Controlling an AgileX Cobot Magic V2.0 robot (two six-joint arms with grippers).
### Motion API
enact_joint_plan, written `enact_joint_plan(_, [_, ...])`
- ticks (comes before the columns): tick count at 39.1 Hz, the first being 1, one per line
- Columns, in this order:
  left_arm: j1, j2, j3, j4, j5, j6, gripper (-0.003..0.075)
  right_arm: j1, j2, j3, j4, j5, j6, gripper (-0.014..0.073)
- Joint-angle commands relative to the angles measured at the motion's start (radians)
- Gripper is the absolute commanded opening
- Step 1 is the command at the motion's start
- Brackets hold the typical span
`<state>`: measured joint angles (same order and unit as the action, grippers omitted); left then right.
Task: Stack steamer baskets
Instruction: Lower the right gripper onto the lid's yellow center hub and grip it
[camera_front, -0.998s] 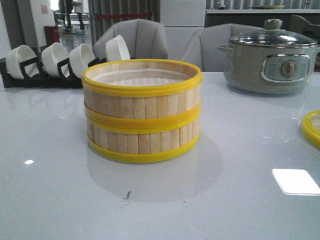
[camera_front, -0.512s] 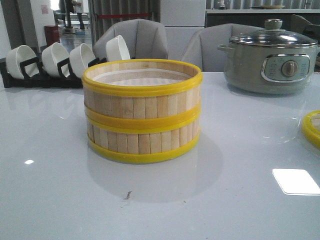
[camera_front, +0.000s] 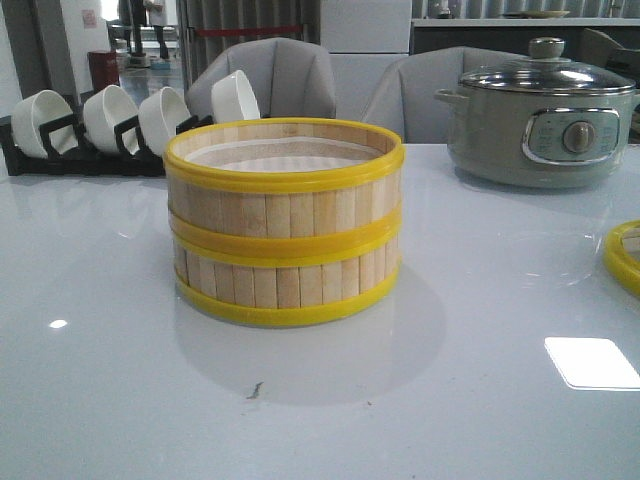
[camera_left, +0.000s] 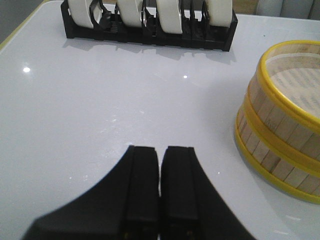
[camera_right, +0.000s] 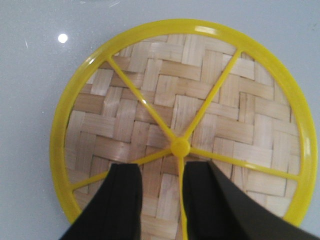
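Two baskets (camera_front: 285, 225) sit stacked mid-bench, so only the lid (camera_right: 182, 125) remains: the right hand (camera_right: 159, 197) hangs part-open above it, the left hand (camera_left: 160, 187) pressed closed, empty.

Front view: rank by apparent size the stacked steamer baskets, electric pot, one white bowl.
1. stacked steamer baskets, largest, though nearest the camera.
2. electric pot, farther back and cut off at the frame edge, so true ranking against the baskets is unsure.
3. white bowl, smallest.
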<state>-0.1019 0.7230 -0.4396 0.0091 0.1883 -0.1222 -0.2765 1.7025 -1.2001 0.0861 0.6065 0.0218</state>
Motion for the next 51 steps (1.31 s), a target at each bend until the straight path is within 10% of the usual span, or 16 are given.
enact_joint_plan(1, [-0.007,-0.003,-0.028,-0.009,-0.086,-0.008,0.0088,-0.006,-0.002,-0.058,-0.009,-0.029,-0.008,0.0330])
enact_joint_plan(51, [-0.007,-0.003,-0.028,-0.009,-0.086,-0.008,0.0088,-0.036,0.091,-0.072,0.001,-0.079,-0.007,0.0330])
